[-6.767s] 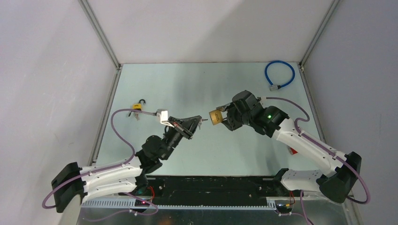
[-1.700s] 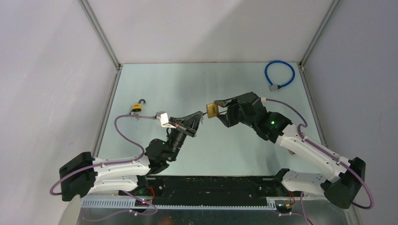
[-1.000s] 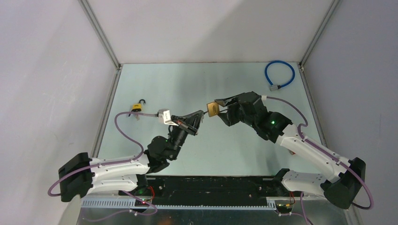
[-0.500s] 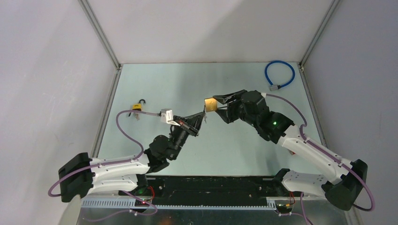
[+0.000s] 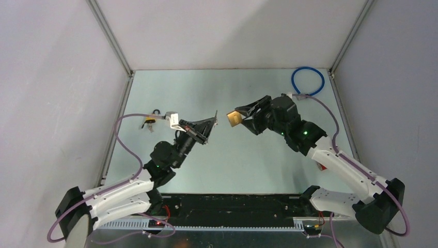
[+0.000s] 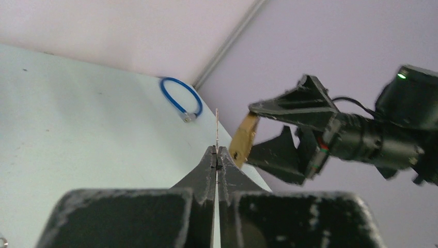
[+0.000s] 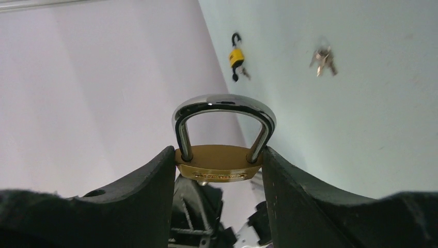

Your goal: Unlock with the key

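Brass padlock with a silver steel shackle (image 7: pixel 219 163) is clamped by its body between the two black fingers of the right gripper (image 5: pixel 243 114), shackle pointing back toward the palm. The shackle is seen seated in the body on both legs, so the lock is judged not yet opened. The thin silver key (image 6: pixel 217 129) is pinched in the fully closed left gripper (image 6: pixel 217 152), its blade sticking straight out ahead of the tips. Both tools are held up off the pale green table (image 5: pixel 206 93), tips turned toward each other.

In the left wrist view the padlock is found just ahead of the key tip and slightly to one side, tilted; a small gap is seen between them, no contact. The keyway cannot be made out in any view.

Progress, as judged: key is picked, lock is picked and presented. Left to do: the blade is to be lined up with the keyway, pushed in, turned, and the shackle released.

Far beyond the right gripper's tips, a small yellow padlock with a black shackle (image 7: pixel 235 57) and a bunch of spare keys (image 7: pixel 323 59) are lying on the table. A blue cable loop (image 6: pixel 180 98) is lying well beyond the left gripper's tips.
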Available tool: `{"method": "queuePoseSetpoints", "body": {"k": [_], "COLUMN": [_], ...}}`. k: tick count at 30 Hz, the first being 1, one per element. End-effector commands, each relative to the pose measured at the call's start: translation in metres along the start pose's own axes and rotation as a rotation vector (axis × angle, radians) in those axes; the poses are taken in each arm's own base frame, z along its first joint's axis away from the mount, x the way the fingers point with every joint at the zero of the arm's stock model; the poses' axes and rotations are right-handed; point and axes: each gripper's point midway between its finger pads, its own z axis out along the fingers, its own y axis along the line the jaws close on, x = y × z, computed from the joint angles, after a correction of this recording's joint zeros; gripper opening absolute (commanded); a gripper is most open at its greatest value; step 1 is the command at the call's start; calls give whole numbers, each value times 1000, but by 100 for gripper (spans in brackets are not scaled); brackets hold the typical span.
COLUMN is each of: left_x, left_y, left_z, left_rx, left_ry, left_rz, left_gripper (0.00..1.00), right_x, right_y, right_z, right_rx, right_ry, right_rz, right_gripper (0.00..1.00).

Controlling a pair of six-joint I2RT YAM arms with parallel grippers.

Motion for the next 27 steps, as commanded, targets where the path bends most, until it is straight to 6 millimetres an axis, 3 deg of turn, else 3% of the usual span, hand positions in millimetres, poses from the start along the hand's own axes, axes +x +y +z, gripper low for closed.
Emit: {"method": "queuePoseSetpoints", "body": {"k": [1, 5, 8, 15, 27], "left_x": [7, 21, 33, 46, 46], "left_y": [-25, -38, -42, -56, -47], "left_z": [-6, -7, -3, 0, 3], "left_rx": [130, 187, 192, 247, 201], "left_ry": [114, 203, 266, 340, 327], "left_rz": [-15, -41, -73, -93, -85], "left_gripper": [0, 0, 0, 0, 0], "right_x": [-17, -28, -33, -30, -26], "right_y": [42, 52, 50, 41, 39], "right_z": [-27, -35, -30, -23, -22], "right_rx": [-184, -193, -120, -17, 26], "right_ry": [-13, -35, -33, 22, 58], "right_rz": [-196, -346, -450, -486, -534], "right_gripper": [0, 0, 0, 0, 0]}}
